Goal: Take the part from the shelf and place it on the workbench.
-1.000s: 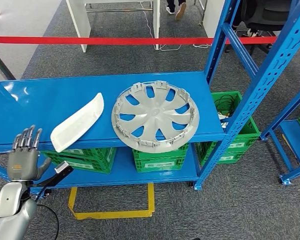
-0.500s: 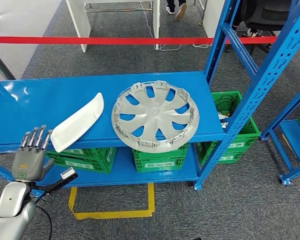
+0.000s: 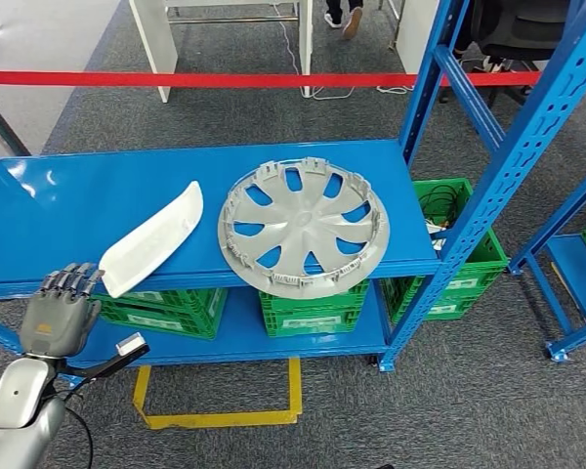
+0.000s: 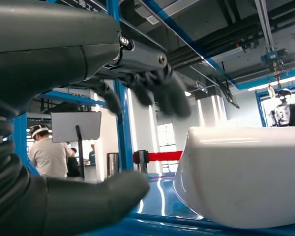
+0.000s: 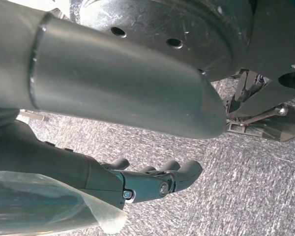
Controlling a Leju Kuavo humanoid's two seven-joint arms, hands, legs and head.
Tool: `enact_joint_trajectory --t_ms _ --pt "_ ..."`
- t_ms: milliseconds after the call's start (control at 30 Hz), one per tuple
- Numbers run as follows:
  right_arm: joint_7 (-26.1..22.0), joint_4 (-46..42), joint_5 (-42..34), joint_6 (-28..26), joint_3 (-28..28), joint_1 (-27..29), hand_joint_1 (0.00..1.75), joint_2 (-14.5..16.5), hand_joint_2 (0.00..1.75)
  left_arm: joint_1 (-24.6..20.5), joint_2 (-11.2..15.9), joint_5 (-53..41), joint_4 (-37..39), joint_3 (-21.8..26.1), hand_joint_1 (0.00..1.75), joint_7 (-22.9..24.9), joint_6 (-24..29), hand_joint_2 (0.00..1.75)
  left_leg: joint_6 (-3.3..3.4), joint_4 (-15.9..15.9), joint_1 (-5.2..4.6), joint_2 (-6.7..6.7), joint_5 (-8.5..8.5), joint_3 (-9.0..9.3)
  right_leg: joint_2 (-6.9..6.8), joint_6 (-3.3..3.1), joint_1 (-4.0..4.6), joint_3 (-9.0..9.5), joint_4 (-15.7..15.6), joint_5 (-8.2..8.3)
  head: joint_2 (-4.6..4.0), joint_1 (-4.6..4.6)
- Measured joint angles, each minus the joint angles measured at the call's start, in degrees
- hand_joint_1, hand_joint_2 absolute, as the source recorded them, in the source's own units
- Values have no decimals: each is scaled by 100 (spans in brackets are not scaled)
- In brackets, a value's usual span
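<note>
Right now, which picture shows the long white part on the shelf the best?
The head view: the whole white part lies there on the blue shelf, with the left hand at its near end. The left wrist view catches just one rounded end of it, up close. The right wrist view looks at the floor instead.

a grey hubcap lies mid-frame, green crates below it, a red barrier tape across the top.

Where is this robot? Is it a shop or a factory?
Probably a factory-style workshop or test hall. Blue metal shelving holds car parts like a grey wheel cover, green crates sit underneath, and a red barrier tape ropes it off.
</note>
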Motion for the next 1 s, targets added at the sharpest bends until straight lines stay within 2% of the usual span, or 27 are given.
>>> enact_joint_trajectory --t_ms 1000 --pt "-7 0 -42 -45 13 2 0 -30 0 52 55 80 -46 193 175 -48 0 175 0 0 0 0 0 0 0 0 0 0 0 0 0 0"
